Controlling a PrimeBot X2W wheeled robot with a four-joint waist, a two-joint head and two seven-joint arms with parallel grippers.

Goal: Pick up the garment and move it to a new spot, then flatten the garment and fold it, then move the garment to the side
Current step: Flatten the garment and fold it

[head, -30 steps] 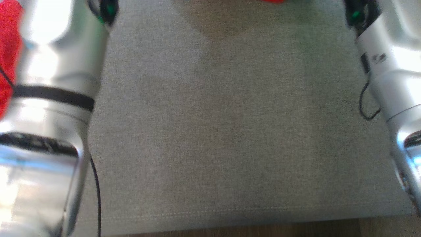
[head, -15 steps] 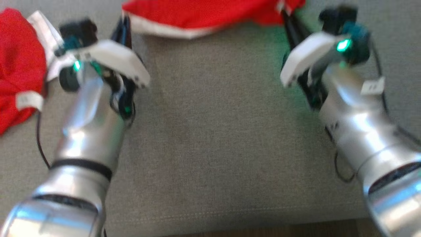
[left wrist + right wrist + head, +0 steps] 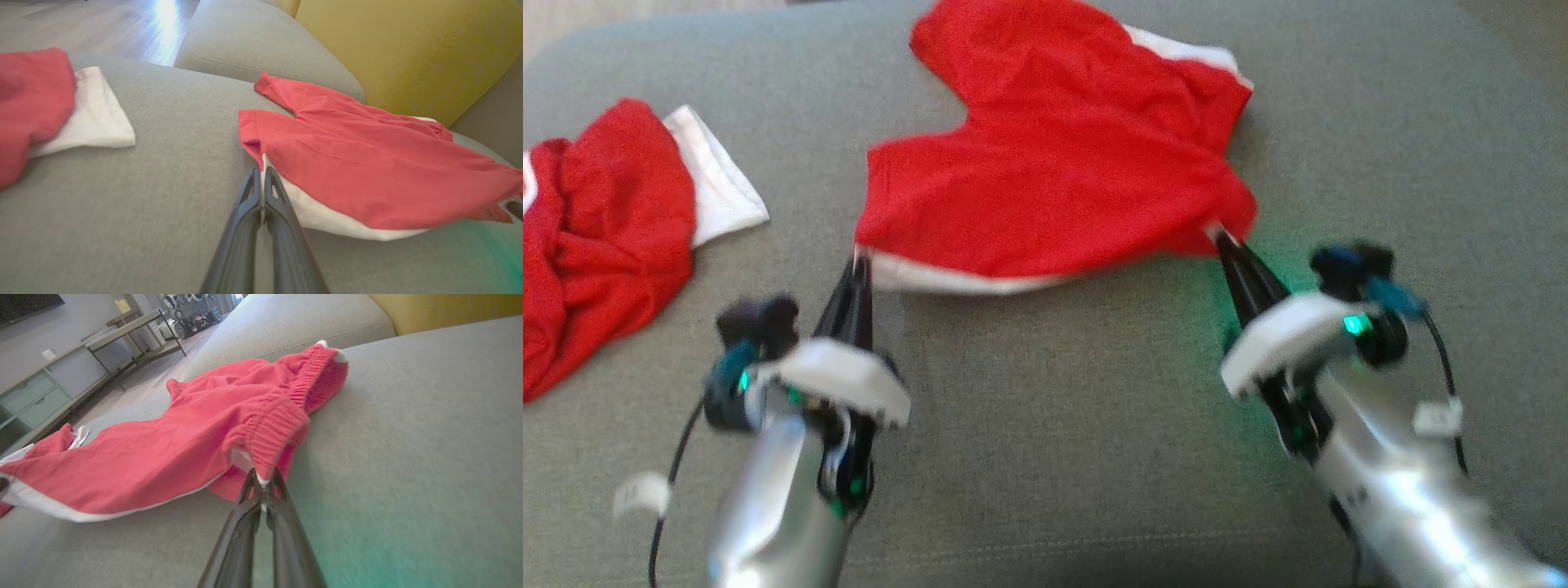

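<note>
Now, left claw (image 3: 856, 265) clamping hem of red garment (image 3: 1045, 163), right claw (image 3: 1223, 242) clamping waistband, on grey cushion (image 3: 1054, 425).

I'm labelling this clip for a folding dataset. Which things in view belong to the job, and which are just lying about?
In the job:
- shorts, red with white trim
- left gripper, shut on a hem corner
- right gripper, shut on a waistband corner
- sofa, the work surface

Lying about:
- crumpled garment, at the left
- yellow cushion
</note>
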